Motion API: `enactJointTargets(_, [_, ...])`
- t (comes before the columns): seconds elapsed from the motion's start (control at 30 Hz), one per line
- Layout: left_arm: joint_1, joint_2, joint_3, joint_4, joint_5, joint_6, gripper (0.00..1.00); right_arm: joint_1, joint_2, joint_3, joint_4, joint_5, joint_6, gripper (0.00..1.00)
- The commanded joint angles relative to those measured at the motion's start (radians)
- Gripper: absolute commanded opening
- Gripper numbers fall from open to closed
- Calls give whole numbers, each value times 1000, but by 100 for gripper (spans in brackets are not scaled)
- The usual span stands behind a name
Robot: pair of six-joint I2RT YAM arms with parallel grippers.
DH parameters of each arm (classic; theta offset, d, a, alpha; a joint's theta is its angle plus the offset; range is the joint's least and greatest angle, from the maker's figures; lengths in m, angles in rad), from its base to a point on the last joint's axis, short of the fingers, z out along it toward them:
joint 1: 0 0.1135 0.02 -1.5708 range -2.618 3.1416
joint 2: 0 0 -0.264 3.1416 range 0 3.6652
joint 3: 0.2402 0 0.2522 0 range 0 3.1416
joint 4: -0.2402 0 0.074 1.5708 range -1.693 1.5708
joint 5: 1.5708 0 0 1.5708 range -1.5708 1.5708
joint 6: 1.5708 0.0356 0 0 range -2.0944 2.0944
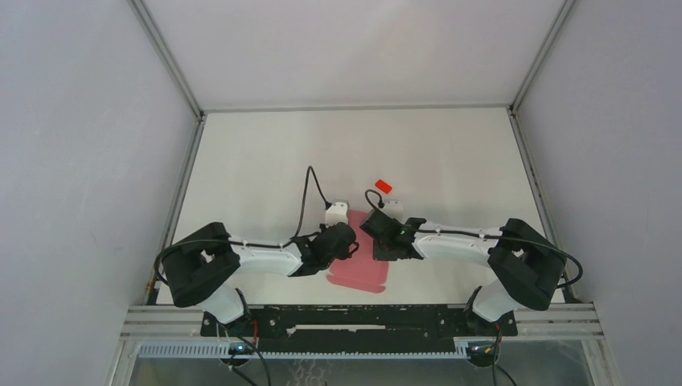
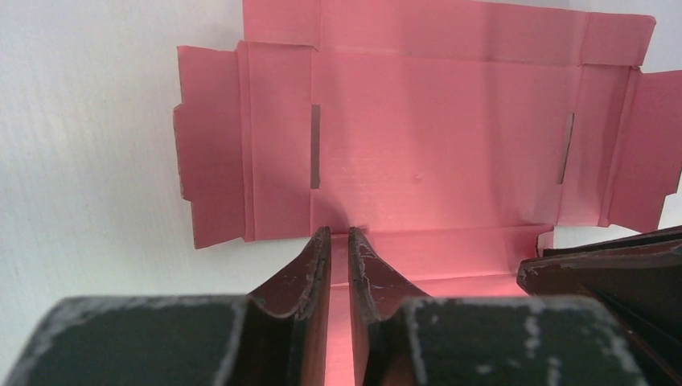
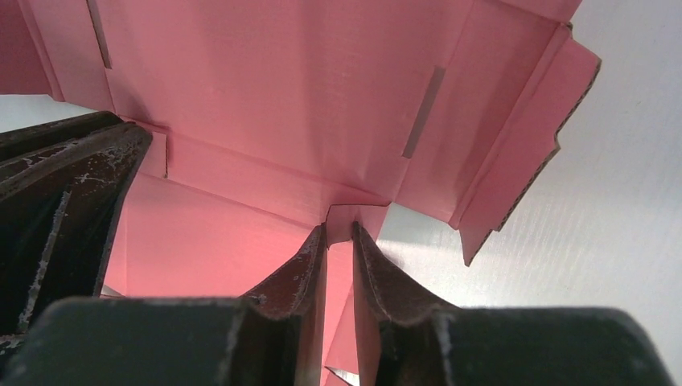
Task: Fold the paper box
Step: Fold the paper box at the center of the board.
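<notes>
The pink paper box (image 1: pixel 359 270) lies unfolded on the white table between my two arms. In the left wrist view the paper box (image 2: pixel 442 137) shows its wide middle panel, two slits and side flaps. My left gripper (image 2: pixel 339 233) rests on its near long flap at the crease, jaws almost together, nothing pinched. From above, the left gripper (image 1: pixel 351 241) is at the sheet's left edge and the right gripper (image 1: pixel 375 231) at its right edge. My right gripper (image 3: pixel 340 227) is not yet closed on a small corner tab of the paper box (image 3: pixel 265 88).
A tiny red block (image 1: pixel 383 186) sits on the table just beyond the sheet. Grey walls enclose the table on the left, right and far side. The right arm's fingers (image 2: pixel 611 269) show in the left wrist view, close beside the left gripper.
</notes>
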Motion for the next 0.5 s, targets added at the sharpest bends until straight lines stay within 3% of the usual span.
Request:
enactJointTargets(0.0, [-4,18,31,25,35,6,17,11,44,8,50,-15,-5,24])
enactJointTargets(0.47, [-6,38,34,35,43,5,16,11,99,7,69,-43,-8,24])
